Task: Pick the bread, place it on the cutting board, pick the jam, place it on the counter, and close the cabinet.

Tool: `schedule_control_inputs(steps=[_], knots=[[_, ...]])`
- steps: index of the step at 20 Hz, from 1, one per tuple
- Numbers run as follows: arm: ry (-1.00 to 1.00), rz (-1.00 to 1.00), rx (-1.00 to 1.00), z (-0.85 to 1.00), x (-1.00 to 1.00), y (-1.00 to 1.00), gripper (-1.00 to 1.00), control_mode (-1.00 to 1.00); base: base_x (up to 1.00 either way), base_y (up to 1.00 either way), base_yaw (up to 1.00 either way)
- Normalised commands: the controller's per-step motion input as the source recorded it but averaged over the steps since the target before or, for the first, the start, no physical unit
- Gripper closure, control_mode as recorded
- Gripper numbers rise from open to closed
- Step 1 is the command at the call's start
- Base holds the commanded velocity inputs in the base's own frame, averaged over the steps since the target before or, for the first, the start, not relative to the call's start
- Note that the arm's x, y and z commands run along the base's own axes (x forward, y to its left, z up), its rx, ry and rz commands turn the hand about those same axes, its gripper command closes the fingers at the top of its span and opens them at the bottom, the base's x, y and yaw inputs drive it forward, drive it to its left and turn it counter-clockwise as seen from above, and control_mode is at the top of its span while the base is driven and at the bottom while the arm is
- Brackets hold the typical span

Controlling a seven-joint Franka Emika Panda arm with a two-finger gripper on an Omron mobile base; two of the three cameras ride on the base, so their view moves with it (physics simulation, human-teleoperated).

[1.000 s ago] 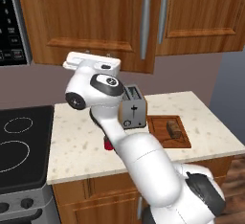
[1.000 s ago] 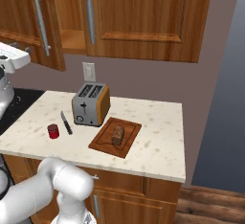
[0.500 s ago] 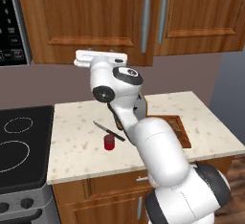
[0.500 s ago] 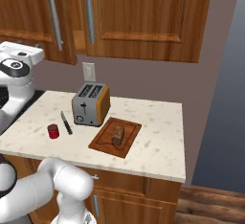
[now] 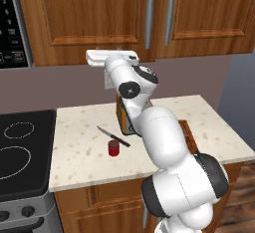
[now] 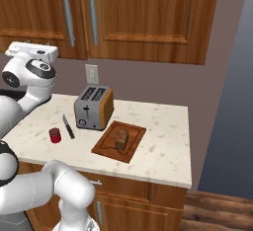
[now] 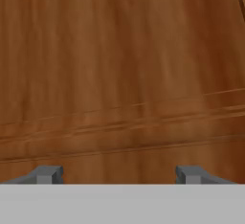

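Pincer (image 7: 117, 175) hovering spread and empty, facing cabinet (image 7: 119, 74) door. Risk: fingertips scraping panel, or elbow sweeping jam (image 5: 114, 148) off surface (image 5: 79, 147) while retreating.

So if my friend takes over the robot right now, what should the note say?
Gripper: open, empty, close up against the cabinet door.
Bread: on the cutting board, done.
Jam: on the counter beside the knife, done.
Cabinet: both doors look shut from the base cameras; confirm the door is fully flush, then the job is finished.
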Motion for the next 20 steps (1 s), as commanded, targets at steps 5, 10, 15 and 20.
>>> schedule_control_inputs(steps=[5,10,15,20], knots=[[0.02,0.11,0.0,0.0,0.36,-0.04,-1.0,-1.0,0.0,0.0,0.0],[0.04,0.06,0.0,0.0,0.36,0.0,-1.0,-1.0,0.0,0.0,0.0],[0.07,0.03,0.0,0.0,0.31,0.0,-1.0,-1.0,0.0,0.0,0.0],[0.09,0.03,0.0,0.0,0.16,0.0,-1.0,-1.0,0.0,0.0,0.0]])
